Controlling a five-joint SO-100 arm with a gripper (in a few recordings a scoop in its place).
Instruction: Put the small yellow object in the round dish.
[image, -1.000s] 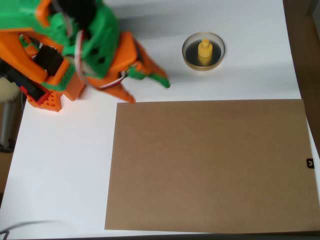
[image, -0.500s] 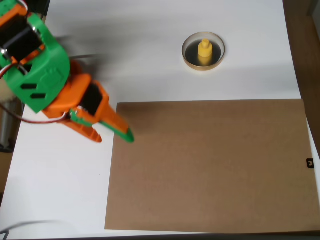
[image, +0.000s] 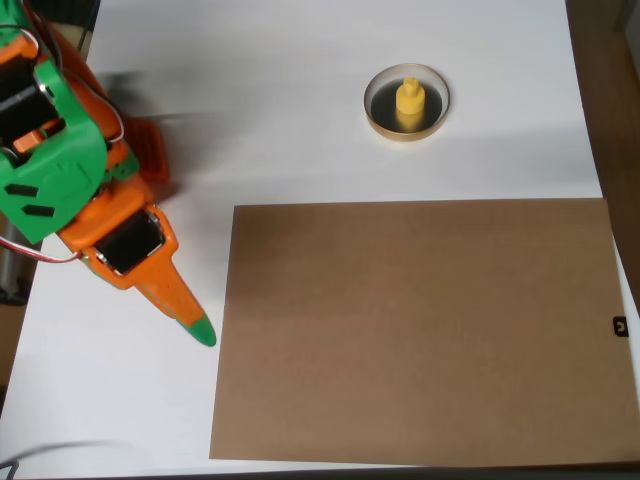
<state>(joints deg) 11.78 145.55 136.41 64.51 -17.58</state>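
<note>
Our orange claw with the green tip (image: 196, 328) points down and to the right in the overhead view, over the white table (image: 300, 100). We see it from above as one thin point, so we cannot tell if it is open or shut. We see nothing in it. The tip sits just beside the left edge of the big flat brown cardboard sheet (image: 420, 330), but we cannot tell if it touches the table. Behind the claw, our chunky green and orange arm (image: 55, 170) fills the left side of the picture.

We find the tiny bright yellow plastic piece with a round base and a small knob on top (image: 408, 103) far away from the claw, near the top of the picture. It stands upright inside the small round dish with the tan-gold rim and dark middle (image: 383, 118). The yellow piece sits close to the middle of the dish, and we can see the dark inside all around it. The dish rests on the white table, a little above the top edge of the brown sheet, and does not touch it.
</note>
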